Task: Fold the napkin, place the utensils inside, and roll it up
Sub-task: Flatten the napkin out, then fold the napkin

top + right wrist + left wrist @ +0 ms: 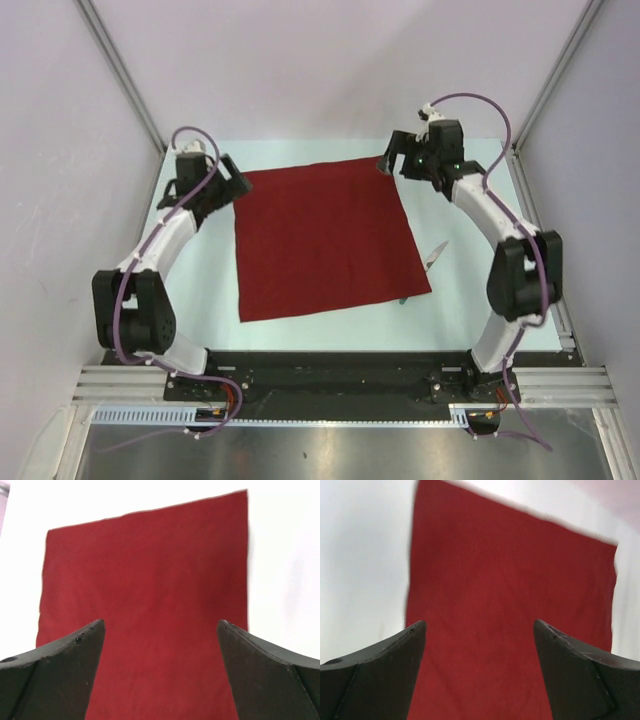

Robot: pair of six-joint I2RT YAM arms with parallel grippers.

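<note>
Centrally on table (200, 275): napkin (325, 238), spread out in a single flat layer, unfolded.
Napkin colour: dark red throughout, plain, with no pattern or print.
Napkin outline: roughly square, all four corners showing; sits turned slightly against the table's edges, far right corner reaching farthest back.
Napkin surface: matte and smooth, with only faint soft creases in the wrist views; thin paler hem along the edges in the right wrist view.
Napkin against background: stands out sharply from the pale tabletop on every side.
Napkin size: far larger than either gripper; fills most of the space between the two arms.
Utensils (436, 254): lie at the napkin's right edge, close to its near right corner; light silvery end points out to the right, clear of the cloth; small dark end shows at the cloth's near border. Whether the middle stretch runs over or under the hem cannot be told, nor how many pieces lie there.
Left gripper (237, 180): poised at the napkin's far left corner.
Left fingers (380, 672): stand wide apart, clamped on nothing; red cloth shows below, in the gap between them.
Right gripper (392, 160): poised at the napkin's far right corner.
Right fingers (55, 672): likewise spread wide, holding nothing; red cloth visible below between them.
Arms: curve up from the near edge along the napkin's left and right sides.
</note>
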